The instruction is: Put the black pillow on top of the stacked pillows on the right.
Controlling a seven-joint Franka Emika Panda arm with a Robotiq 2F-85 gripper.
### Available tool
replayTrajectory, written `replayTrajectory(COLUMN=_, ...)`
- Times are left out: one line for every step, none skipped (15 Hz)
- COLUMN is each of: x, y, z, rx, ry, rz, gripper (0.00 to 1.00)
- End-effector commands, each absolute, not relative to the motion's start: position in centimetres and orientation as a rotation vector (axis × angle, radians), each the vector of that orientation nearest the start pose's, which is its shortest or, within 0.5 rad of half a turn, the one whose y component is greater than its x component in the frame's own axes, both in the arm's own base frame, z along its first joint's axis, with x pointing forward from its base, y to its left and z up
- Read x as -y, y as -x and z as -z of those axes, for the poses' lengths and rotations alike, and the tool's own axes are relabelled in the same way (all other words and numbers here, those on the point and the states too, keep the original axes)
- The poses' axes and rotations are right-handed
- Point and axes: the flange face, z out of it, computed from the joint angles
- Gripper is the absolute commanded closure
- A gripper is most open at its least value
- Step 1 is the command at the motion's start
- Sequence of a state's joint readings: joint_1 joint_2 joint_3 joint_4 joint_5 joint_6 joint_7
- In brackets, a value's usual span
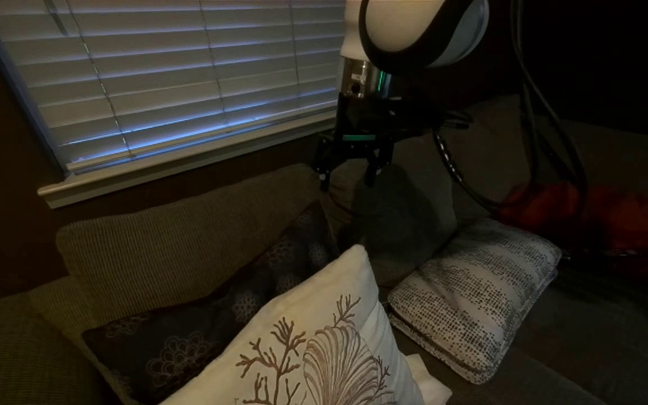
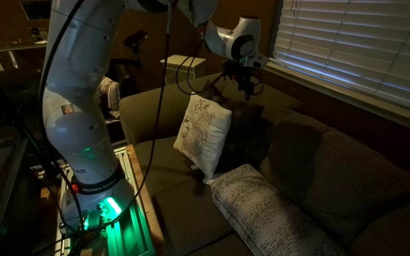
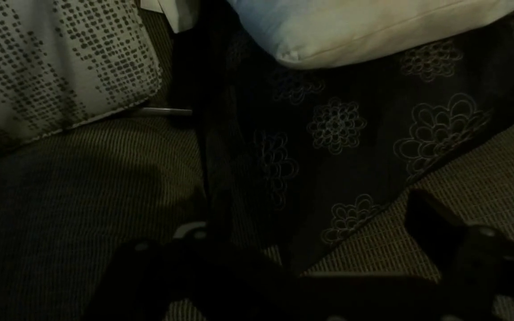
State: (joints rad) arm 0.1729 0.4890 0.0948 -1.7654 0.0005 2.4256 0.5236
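Note:
The black pillow (image 1: 206, 320) with pale floral print leans on the sofa back in both exterior views (image 2: 242, 137). The white branch-embroidered cushion covers part of it. It also fills the middle of the wrist view (image 3: 337, 169). The stacked pillows (image 1: 476, 292), pale with dark speckled bands, lie flat on the seat, also seen in an exterior view (image 2: 262, 209) and at the wrist view's upper left (image 3: 60, 67). My gripper (image 1: 347, 183) is open and empty above the black pillow's upper corner, apart from it (image 2: 247, 96). Its fingers are spread in the wrist view (image 3: 321, 214).
The white cushion (image 1: 329, 343) leans in front of the black pillow, also in an exterior view (image 2: 203, 131). Olive sofa back cushions (image 1: 189, 247) stand behind. A window sill (image 1: 200, 154) with blinds is near the arm. Red cloth (image 1: 611, 219) lies beyond the stack. Cables hang from the arm.

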Motion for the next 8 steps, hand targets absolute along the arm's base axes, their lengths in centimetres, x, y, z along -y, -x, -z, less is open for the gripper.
replayTrajectory(x=-18.1, y=-67.8, z=-28.3, rx=-0.411, ry=2.99, rz=0.177, gripper=0.0)
replayTrajectory(x=-18.1, y=-68.4, z=-27.8, rx=-0.417, ry=2.988, rz=0.189, gripper=0.0)
replayTrajectory(x=-18.3, y=-69.0, z=-27.4, rx=-0.419, ry=2.979, rz=0.194, gripper=0.0)
replayTrajectory(x=-18.6, y=-69.6, z=-26.9, rx=-0.414, ry=2.97, rz=0.19, gripper=0.0)
replayTrajectory(x=-18.8, y=-70.2, z=-26.5, rx=-0.419, ry=2.962, rz=0.187, gripper=0.0)
replayTrajectory(x=-19.1, y=-70.7, z=-26.1, rx=-0.423, ry=2.953, rz=0.182, gripper=0.0)
replayTrajectory(x=-19.4, y=-71.2, z=-25.7, rx=-0.431, ry=2.943, rz=0.181, gripper=0.0)
replayTrajectory(x=-19.6, y=-71.6, z=-25.4, rx=-0.43, ry=2.929, rz=0.172, gripper=0.0)
